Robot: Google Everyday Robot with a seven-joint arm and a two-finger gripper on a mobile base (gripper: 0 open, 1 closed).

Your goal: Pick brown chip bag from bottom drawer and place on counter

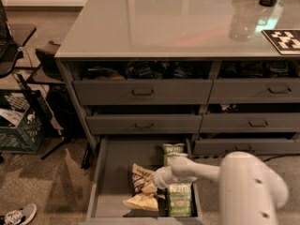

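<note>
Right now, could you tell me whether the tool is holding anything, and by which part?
Yes: the tool sits in the bottom drawer and holds the brown chip bag by its right edge.
</note>
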